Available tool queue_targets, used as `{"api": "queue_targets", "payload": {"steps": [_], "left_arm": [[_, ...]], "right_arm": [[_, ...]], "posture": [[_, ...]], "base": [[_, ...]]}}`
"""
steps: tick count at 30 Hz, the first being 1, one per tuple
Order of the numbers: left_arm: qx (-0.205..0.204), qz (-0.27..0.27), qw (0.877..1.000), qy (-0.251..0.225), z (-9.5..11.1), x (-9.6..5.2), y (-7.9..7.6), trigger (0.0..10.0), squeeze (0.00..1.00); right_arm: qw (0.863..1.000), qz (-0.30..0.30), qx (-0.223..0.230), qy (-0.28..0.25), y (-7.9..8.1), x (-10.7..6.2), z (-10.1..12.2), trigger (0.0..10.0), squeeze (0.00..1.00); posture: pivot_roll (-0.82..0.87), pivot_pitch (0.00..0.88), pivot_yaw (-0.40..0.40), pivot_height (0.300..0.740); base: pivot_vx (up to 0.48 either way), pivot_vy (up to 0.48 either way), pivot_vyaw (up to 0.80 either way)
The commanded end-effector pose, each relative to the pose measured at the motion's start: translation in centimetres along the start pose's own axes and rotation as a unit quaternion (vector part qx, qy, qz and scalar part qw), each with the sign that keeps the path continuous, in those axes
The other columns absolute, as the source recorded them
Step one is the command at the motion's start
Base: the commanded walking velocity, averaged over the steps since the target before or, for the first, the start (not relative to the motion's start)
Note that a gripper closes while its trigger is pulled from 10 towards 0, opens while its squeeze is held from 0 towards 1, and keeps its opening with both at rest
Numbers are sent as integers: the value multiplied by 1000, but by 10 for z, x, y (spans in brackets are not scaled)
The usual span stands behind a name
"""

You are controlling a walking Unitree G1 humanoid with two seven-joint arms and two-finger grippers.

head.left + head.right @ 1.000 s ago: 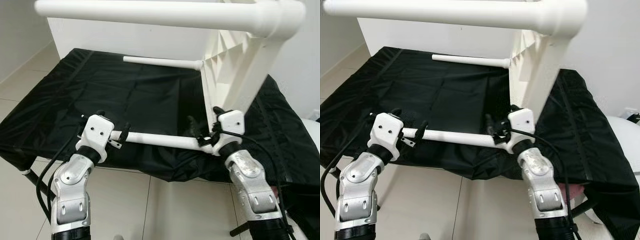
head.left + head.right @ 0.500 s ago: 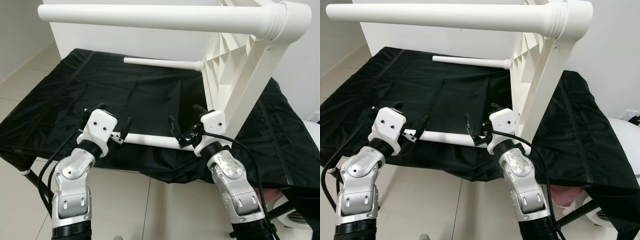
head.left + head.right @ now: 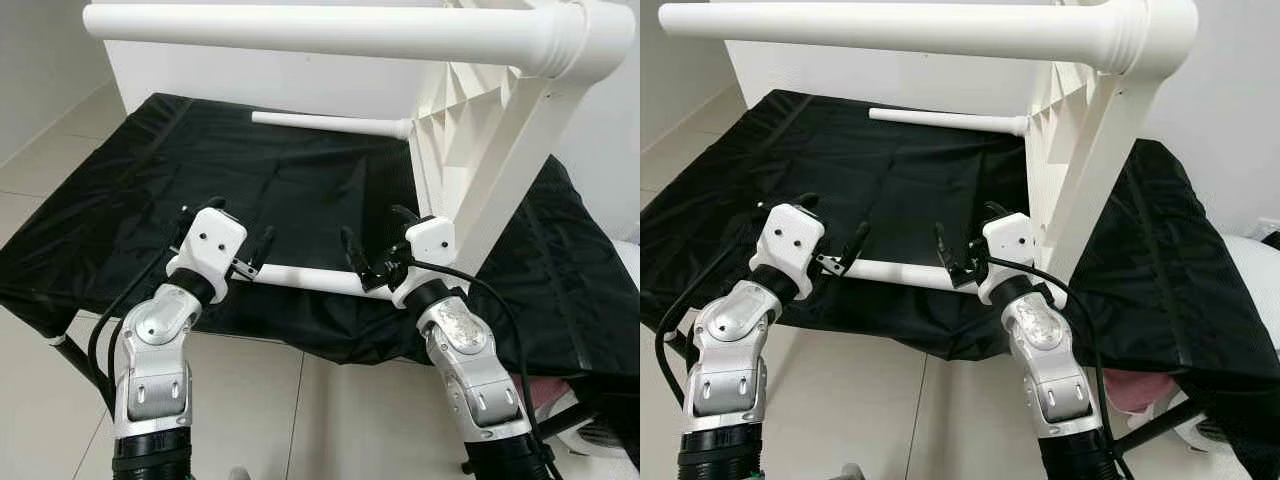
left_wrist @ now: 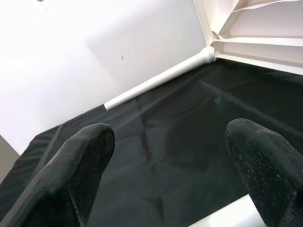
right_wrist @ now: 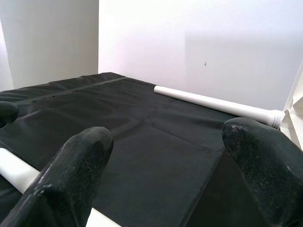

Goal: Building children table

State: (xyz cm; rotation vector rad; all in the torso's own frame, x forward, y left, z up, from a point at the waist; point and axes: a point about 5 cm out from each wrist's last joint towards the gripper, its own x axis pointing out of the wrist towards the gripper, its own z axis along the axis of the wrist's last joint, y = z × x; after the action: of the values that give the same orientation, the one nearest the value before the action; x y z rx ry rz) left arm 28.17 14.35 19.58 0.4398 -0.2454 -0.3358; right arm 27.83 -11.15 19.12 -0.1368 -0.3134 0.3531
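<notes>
- Near the front edge of the black cloth (image 3: 300, 190) lies an attached white table leg (image 3: 305, 279), crosswise.
- Left gripper (image 3: 243, 252) hovers above its left end, fingers spread apart.
- Right gripper (image 3: 372, 258) hovers above its right part, fingers likewise apart.
- Right and behind stands the tipped white table (image 3: 480, 150), a second attached leg (image 3: 330, 123) low over the cloth, another (image 3: 320, 30) high.
</notes>
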Motion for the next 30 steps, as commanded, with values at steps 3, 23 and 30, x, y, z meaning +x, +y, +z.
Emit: {"api": "queue_targets", "payload": {"steps": [3,23,30], "left_arm": [[-1,106,994,-2,0,3,5,10000,0],[2,107,994,-3,0,4,5,10000,0],[3,106,994,-4,0,4,5,10000,0]], "right_arm": [[1000,-6,1,0,-1,-3,-2,10000,0],[1000,-8,0,1,-1,-2,-3,10000,0],[1000,-9,0,2,-1,-2,-3,10000,0]], "posture": [[9,38,-13,740],[10,46,-13,740],[10,47,-12,740]], "base": [[0,0,0],[0,249,0],[0,0,0]]}}
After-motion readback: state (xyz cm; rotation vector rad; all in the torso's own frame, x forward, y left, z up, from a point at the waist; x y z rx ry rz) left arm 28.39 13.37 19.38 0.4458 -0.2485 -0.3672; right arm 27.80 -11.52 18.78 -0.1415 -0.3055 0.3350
